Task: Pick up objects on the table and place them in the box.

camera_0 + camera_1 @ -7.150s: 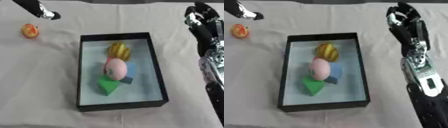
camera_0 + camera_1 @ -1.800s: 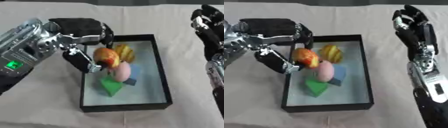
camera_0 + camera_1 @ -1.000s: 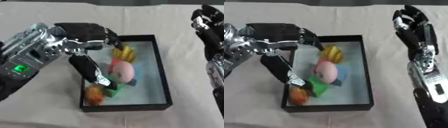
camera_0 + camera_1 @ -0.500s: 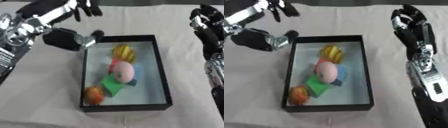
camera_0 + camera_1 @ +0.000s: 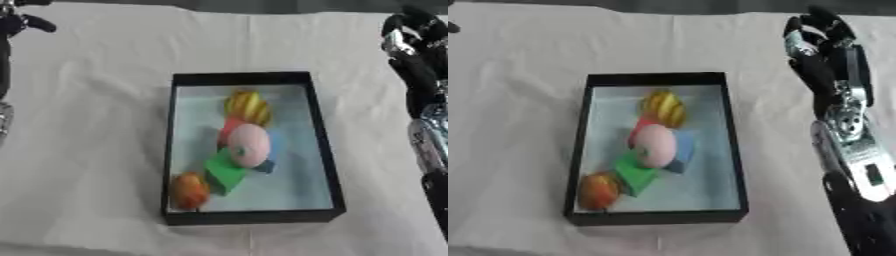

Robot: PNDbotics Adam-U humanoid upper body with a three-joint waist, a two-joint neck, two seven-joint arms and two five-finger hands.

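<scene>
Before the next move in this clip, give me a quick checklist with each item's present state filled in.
1. Orange-red round fruit lies inside the black rectangular box, near left corner: ok.
2. Pink egg-shaped object, green block and yellow striped object are in the box: ok.
3. White tablecloth shows no loose object: ok.
4. Left hand is away from the box: ok; its fingers: cannot tell.
5. Right hand is idle, fingers relaxed: ok.

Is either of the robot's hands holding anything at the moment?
No. The right hand is raised beside the box with nothing in it; the left hand shows only at the top corner, away from everything.
</scene>
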